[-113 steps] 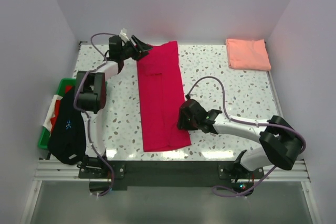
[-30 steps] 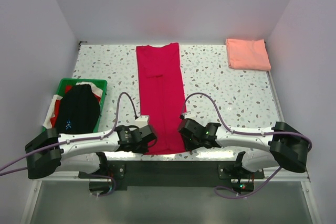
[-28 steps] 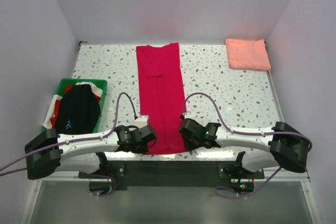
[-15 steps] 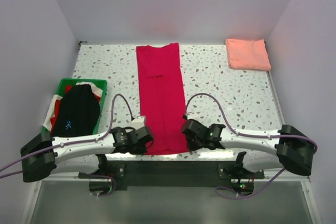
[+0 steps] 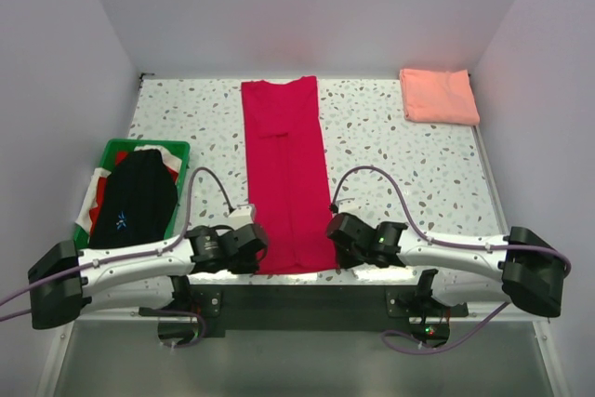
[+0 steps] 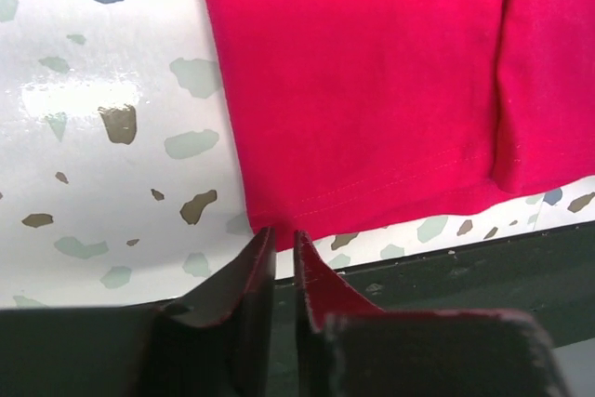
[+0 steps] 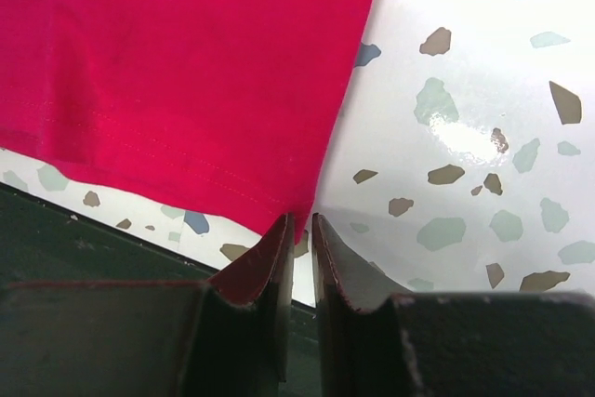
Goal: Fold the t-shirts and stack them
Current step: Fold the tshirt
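Speckled terrazzo table (image 5: 409, 165) spread out under both arms. Down its middle lies the crimson t-shirt (image 5: 285, 174), folded into a long narrow strip, flat, running from the far edge right to the near edge. At the left edge sits the green crate (image 5: 113, 146), a black garment (image 5: 138, 197) heaped in it. In the far right corner, the salmon pink t-shirt (image 5: 439, 96), folded square, well apart from the strip. Now the near hem: right gripper (image 7: 299, 222) at the strip's near right corner, jaws almost together, the cloth corner dipping into the slit, not yet pinched. Left gripper (image 6: 279, 234) at the near left corner, jaws a thin slit apart, hem corner touching one fingertip; whether it has caught cloth, I cannot tell.
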`<state>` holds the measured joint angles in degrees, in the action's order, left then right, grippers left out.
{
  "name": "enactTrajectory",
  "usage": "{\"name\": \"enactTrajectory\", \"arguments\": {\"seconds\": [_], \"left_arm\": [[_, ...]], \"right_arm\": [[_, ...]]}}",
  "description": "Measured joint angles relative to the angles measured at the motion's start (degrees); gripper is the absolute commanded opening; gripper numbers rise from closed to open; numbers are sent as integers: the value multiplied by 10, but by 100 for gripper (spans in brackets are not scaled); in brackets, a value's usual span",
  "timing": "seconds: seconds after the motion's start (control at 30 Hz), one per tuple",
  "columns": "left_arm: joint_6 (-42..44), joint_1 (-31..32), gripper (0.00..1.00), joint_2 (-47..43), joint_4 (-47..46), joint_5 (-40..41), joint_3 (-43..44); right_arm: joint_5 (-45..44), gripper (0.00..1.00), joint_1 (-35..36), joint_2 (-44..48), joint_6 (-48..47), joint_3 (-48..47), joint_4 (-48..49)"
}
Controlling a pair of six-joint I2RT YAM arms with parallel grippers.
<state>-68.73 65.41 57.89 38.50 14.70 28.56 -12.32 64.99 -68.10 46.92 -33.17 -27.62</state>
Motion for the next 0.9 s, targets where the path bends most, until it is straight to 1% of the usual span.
{"name": "enactTrajectory", "arguments": {"seconds": [0.07, 0.2, 0.27, 0.43, 0.53, 0.57, 0.63, 0.67, 0.73, 0.77, 0.9], "left_arm": [[5, 0, 30, 12, -1, -3, 7], [19, 0, 35, 54, -3, -7, 29], [23, 0, 36, 68, -6, -8, 32], [30, 0, 36, 99, -7, -8, 34], [33, 0, 31, 109, -9, -8, 38], [33, 0, 24, 110, -9, -8, 38], [32, 0, 16, 110, -10, -7, 38], [32, 0, 9, 111, -11, -7, 38], [32, 0, 2, 111, -12, -7, 38], [33, 0, 0, 111, -12, -7, 38], [31, 0, 0, 104, -11, -7, 37]], "right_arm": [[0, 19, 0, 0, 0, 0, 0], [0, 21, 0, 0, 0, 0, 1], [0, 22, 0, 0, 0, 0, 2], [1, 31, 0, -2, 0, 0, 3], [3, 31, 0, -2, -1, 0, 9], [4, 31, 0, -3, -1, 0, 12], [7, 31, 0, -7, -1, 0, 17], [10, 31, 0, -9, 0, 0, 20], [14, 32, 0, -10, 0, 0, 23], [15, 31, 0, -10, 0, 0, 25], [16, 31, 0, -10, 0, 1, 31]]}}
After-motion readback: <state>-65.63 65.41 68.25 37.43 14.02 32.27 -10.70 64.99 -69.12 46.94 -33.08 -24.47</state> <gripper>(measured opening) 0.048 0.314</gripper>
